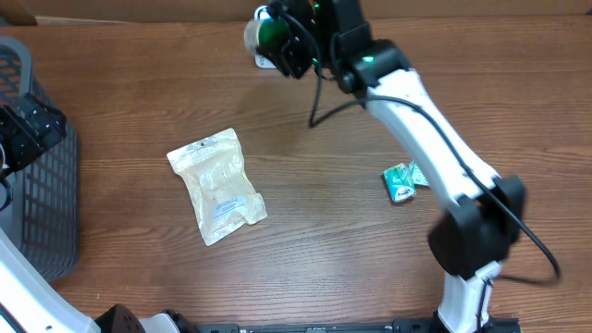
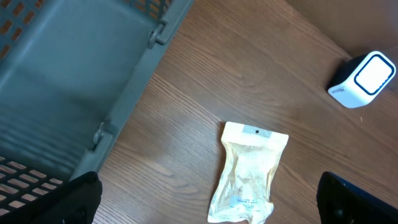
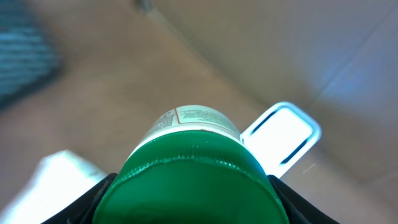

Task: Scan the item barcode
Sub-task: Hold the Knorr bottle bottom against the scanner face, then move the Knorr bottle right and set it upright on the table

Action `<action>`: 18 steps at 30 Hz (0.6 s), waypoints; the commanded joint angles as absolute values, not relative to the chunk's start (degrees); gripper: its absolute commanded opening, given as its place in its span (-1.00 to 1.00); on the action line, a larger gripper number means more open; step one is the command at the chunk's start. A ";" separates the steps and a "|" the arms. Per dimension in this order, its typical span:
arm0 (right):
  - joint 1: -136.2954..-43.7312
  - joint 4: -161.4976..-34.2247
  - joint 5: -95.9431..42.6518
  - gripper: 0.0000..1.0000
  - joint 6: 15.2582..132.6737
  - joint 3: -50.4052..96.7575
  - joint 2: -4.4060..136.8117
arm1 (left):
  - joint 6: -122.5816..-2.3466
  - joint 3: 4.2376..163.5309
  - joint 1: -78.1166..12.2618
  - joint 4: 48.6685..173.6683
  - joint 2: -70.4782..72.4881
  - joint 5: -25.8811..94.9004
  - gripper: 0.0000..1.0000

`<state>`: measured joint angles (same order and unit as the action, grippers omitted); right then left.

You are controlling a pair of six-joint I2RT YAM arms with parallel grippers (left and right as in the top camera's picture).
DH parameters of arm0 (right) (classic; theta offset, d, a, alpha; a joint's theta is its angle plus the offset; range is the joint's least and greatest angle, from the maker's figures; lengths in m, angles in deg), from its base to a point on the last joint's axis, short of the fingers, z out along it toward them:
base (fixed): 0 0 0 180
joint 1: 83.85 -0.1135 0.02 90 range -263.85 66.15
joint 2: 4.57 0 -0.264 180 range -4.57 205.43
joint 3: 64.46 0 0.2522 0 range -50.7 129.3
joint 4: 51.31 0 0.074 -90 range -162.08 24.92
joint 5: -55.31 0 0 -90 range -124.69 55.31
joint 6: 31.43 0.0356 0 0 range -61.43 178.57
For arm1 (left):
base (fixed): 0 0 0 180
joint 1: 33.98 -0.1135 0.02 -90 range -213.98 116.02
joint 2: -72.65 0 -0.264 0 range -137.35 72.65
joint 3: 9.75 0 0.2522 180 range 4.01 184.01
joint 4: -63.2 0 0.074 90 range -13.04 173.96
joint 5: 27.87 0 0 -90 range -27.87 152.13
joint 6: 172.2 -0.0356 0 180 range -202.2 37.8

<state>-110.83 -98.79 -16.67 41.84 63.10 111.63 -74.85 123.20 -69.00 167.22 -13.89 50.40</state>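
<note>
At the table's (image 1: 351, 268) far edge, the right gripper (image 1: 289, 44) has its jaws clamped on a green-capped bottle (image 3: 194, 163), held on its side just beside the white scanner (image 3: 283, 133), label end toward the lit window. Over the grey basket (image 2: 68, 81) at the left side, the left gripper (image 1: 26, 129) hangs with jaws spread wide, holding nothing. On the wood between lie a clear pouch (image 1: 218, 185) and, well apart, two small green packets (image 1: 404, 180).
</note>
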 commanded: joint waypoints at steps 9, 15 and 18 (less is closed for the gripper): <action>-109.80 -136.49 -16.84 -0.53 48.11 64.37 104.11 | -74.30 123.73 -69.20 167.11 -13.98 50.55 1.00; -107.93 -141.74 -34.63 -0.55 58.95 63.01 105.99 | -74.30 123.73 -69.20 167.11 -13.98 50.55 1.00; -105.63 -140.58 -39.79 -0.55 64.13 61.28 106.82 | -74.30 123.73 -69.20 167.11 -13.98 50.55 0.99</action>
